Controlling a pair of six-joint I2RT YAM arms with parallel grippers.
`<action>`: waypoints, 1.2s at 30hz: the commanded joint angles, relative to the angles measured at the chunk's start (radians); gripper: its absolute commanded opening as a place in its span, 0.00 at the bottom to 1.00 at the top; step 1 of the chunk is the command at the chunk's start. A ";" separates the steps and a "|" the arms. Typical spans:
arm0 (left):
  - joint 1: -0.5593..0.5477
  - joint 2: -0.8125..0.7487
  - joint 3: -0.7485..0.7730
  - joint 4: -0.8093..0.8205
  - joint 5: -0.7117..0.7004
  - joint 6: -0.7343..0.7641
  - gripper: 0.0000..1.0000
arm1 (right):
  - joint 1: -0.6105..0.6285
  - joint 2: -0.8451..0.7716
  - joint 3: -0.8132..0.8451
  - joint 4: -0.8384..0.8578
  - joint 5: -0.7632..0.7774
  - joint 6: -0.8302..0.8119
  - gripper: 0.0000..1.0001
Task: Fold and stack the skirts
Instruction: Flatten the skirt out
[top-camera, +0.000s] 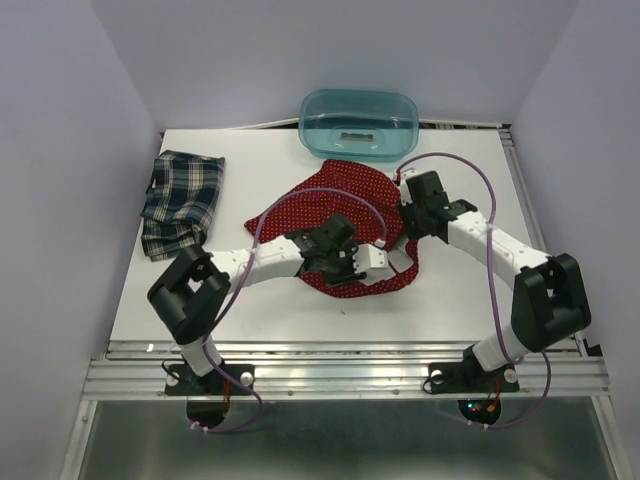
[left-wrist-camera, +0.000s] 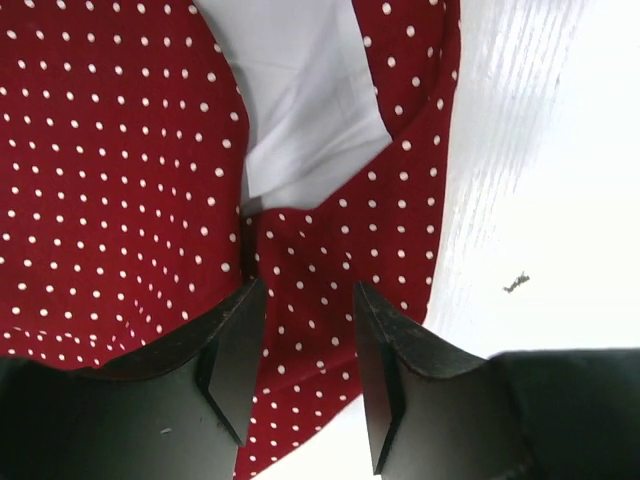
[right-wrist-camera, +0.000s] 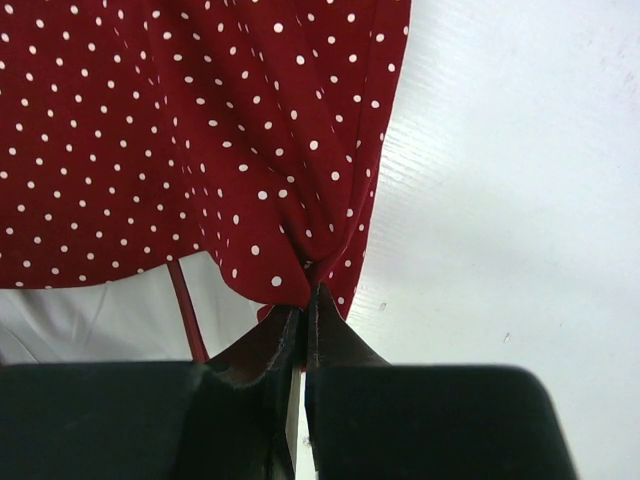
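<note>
The red skirt with tiny white dots (top-camera: 335, 195) lies rumpled at the table's middle, with white lining showing (left-wrist-camera: 300, 110). The plaid skirt (top-camera: 182, 200) lies folded at the far left. My left gripper (top-camera: 385, 262) hangs open just above the red skirt's near edge (left-wrist-camera: 330, 250); its jaws (left-wrist-camera: 305, 290) stand apart with cloth below them. My right gripper (top-camera: 410, 195) is shut on the red skirt's right edge, pinching a bunched fold (right-wrist-camera: 300, 250) between its fingertips (right-wrist-camera: 308, 292).
A translucent teal plastic tub (top-camera: 360, 125) stands at the back centre, just behind the red skirt. White table (top-camera: 480, 170) shows to the right of the skirt. Purple cables loop over both arms.
</note>
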 joint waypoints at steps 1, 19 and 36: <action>0.001 0.002 0.061 0.005 -0.008 -0.032 0.52 | -0.003 0.001 -0.006 0.044 -0.012 0.004 0.01; -0.002 0.169 0.142 -0.130 -0.061 -0.092 0.40 | -0.022 0.035 0.023 0.059 0.011 -0.008 0.01; 0.340 -0.619 -0.102 -0.208 0.355 0.083 0.00 | -0.259 -0.104 -0.055 -0.054 0.032 -0.087 0.01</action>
